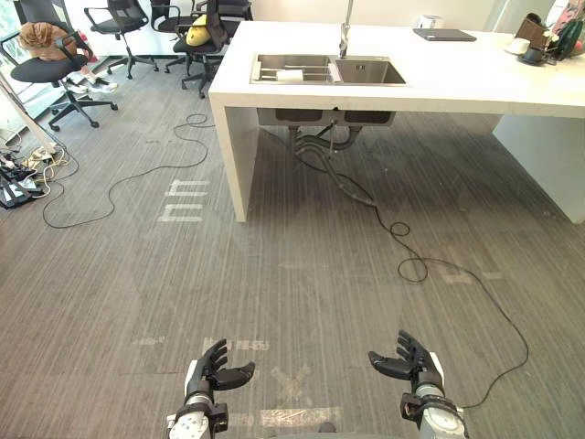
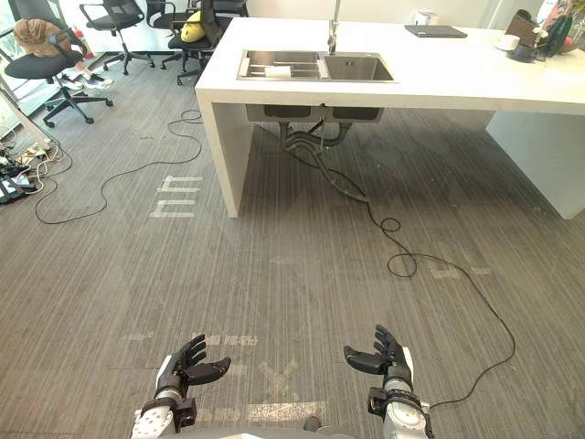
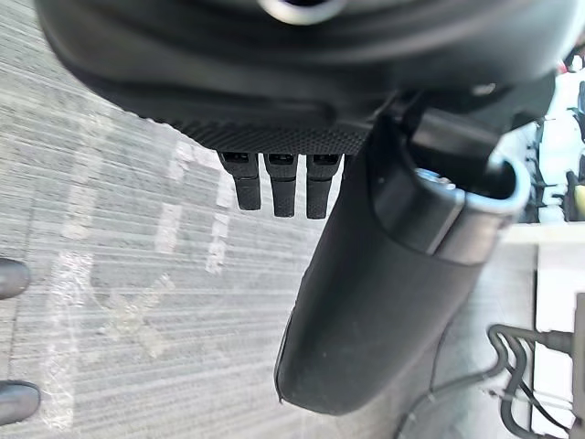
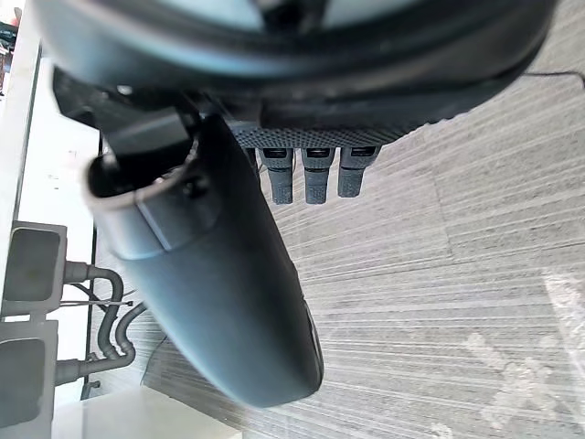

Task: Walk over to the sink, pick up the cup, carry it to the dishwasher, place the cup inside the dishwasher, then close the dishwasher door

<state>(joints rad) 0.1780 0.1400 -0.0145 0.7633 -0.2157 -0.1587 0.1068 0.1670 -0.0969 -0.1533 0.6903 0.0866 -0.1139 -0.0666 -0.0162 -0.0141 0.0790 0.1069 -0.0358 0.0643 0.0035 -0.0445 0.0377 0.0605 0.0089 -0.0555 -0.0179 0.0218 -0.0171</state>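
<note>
A steel double sink [image 1: 366,70] is set into the white counter [image 1: 457,87] far ahead of me, with a tall faucet [image 1: 345,37] behind it. A small white object [image 1: 289,75], seemingly the cup, lies in the sink's left basin; it is too small to make out further. Low in front of me, my left hand [image 1: 212,370] and my right hand [image 1: 413,364] hover over the carpet. Both are open, with relaxed fingers and nothing in them. The wrist views show the left hand [image 3: 274,91] and the right hand [image 4: 302,91] empty above the floor.
Black office chairs [image 1: 55,64] stand at the back left, and a yellow item lies on one. Black cables [image 1: 402,229] trail across the grey carpet [image 1: 302,274] from under the sink. Power strips [image 1: 18,174] lie far left. A laptop [image 1: 443,35] and small items [image 1: 535,46] rest on the counter.
</note>
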